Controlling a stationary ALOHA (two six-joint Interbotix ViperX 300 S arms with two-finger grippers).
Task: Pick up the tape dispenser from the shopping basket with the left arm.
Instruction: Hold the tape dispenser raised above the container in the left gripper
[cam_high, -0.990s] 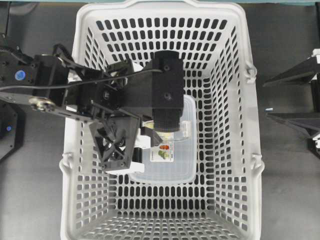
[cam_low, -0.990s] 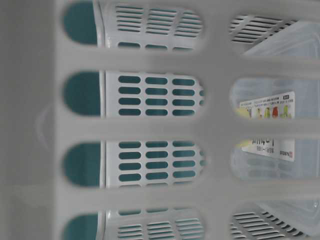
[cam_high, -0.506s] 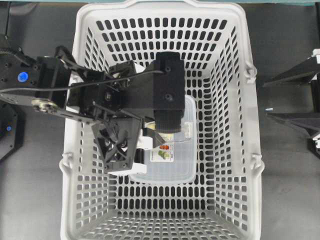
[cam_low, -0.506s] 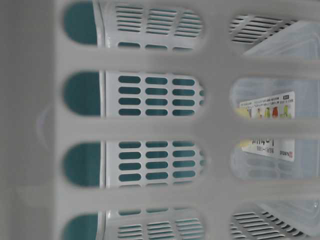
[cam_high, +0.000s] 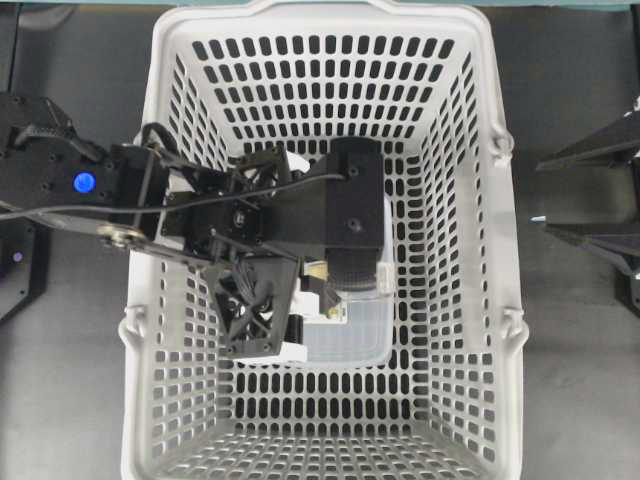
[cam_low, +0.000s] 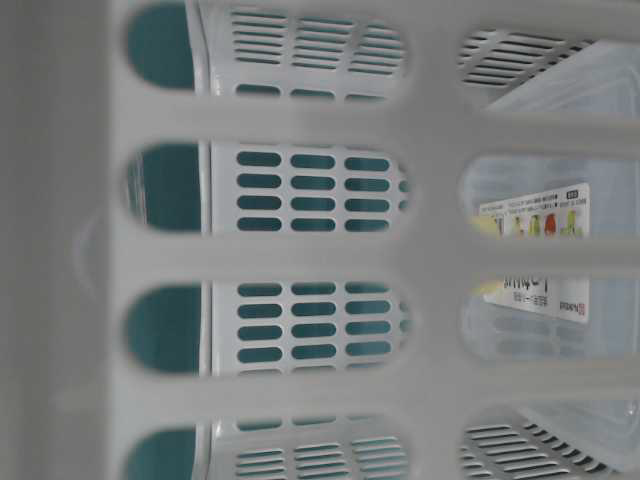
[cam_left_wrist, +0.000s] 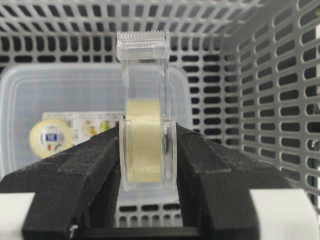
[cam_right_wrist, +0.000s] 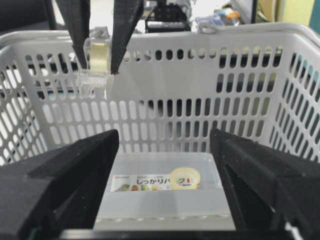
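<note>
Left arm (cam_high: 300, 215) jaws clamped on dispenser (cam_left_wrist: 145, 145), at roll sides, above lidded box (cam_left_wrist: 60, 95). Best bet: lift straight, slow, firm squeeze, clear basket (cam_left_wrist: 280, 100) wall; slick plastic may slip.

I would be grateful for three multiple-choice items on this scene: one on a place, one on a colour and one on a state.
1. Where is the tape dispenser?
A. Flat on the basket floor
B. Between the left gripper's fingers
C. On the table outside the basket

2. What colour is the shopping basket?
A. Light grey
B. Red
C. Blue

3. How is the right gripper?
A. Shut on the lidded box
B. Open, holding nothing
C. Shut on the basket rim

Answers:
1 B: the left gripper clamps the tape dispenser upright, above the clear box.
2 A: the shopping basket has light grey slotted walls.
3 B: the right gripper has its fingers wide apart with nothing between them.
</note>
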